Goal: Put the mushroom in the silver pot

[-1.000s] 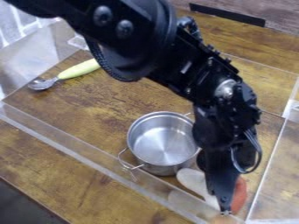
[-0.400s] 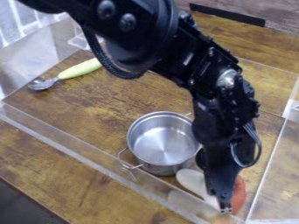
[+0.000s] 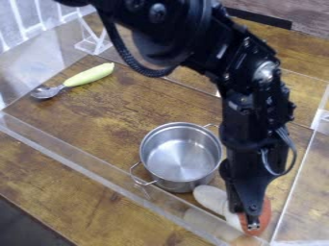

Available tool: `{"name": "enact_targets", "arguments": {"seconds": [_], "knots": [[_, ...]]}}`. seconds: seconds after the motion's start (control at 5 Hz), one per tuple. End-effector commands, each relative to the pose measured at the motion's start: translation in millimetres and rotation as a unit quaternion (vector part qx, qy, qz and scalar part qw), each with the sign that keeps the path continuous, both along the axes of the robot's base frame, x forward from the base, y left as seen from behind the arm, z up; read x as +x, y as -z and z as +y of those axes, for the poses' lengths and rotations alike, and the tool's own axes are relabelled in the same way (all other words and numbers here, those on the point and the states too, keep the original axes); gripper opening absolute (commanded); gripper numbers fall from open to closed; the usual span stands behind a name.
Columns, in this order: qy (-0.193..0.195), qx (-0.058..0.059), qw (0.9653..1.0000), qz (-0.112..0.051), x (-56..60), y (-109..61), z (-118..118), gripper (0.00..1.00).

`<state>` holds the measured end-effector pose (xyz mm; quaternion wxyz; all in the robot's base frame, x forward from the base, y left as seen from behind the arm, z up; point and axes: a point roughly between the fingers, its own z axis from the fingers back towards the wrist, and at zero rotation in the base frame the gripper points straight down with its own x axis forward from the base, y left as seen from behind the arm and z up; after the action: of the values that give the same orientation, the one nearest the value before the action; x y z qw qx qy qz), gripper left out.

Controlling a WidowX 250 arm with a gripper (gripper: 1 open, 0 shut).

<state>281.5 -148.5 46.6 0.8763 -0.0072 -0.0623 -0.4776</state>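
Silver pot (image 3: 180, 157) upright on the wooden bench (image 3: 122, 113), near the middle of the view, open top facing up, shiny plain metal inside. One loop handle shows at its lower left, another at its upper right, by the arm. Nothing is visible inside the pot.

Mushroom (image 3: 214, 199) lies on its side, outside the pot, just beside it toward the lower right of the view. Cream-white stem points toward the pot; red-brown cap (image 3: 265, 217) is at the other end, partly hidden by the tool. Whether stem and pot touch is too close to tell.

Black tool (image 3: 247, 220) is low over the mushroom, pointing down, tips at the cap end. Tool is pressed together; whether it pinches any of the mushroom cannot be told, since the fingers cover that part. Black arm (image 3: 161, 29) comes in from the top of the view and bends down along the right side of the pot, covering part of the bench.

Spoon (image 3: 88, 76) with pale yellow handle lies at the upper left, well apart from pot and mushroom. Its metal bowl end points to the lower left, handle to the upper right.

Clear see-through wall (image 3: 77, 154) runs from the left side down toward the lower right, in front of the pot. More clear panels show at the upper left and along the right.
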Motion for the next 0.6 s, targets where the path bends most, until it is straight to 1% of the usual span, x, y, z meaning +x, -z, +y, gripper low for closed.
{"name": "enact_targets", "arguments": {"seconds": [0.0,0.4], "knots": [[0.011,-0.002,0.9999,0.005,-2.8,-17.3,-13,0.0],[0.004,-0.007,0.9999,0.006,7.1,-40.3,6,0.0]]}}
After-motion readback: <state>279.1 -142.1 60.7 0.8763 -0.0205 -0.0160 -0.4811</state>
